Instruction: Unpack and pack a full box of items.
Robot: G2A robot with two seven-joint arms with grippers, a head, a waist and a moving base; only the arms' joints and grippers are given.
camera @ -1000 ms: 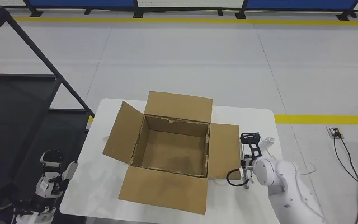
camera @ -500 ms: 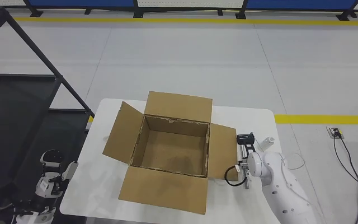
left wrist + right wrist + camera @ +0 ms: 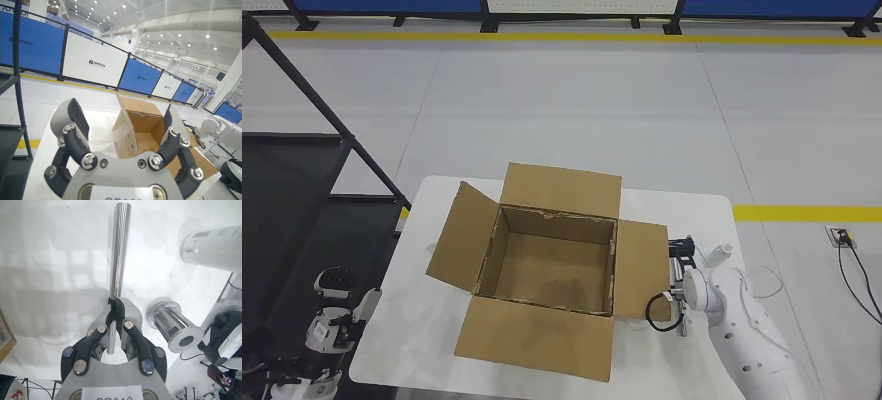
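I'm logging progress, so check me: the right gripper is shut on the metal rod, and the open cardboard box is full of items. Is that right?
Not quite. The right gripper is nearly shut over the metal rod but not holding it, and the open cardboard box is empty, as the top view shows.

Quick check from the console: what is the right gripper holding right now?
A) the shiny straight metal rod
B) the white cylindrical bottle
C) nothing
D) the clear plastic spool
C: in the right wrist view the right gripper is nearly shut over the shiny straight metal rod but not holding it, while the clear plastic spool and the white cylindrical bottle lie apart from it on the white table.
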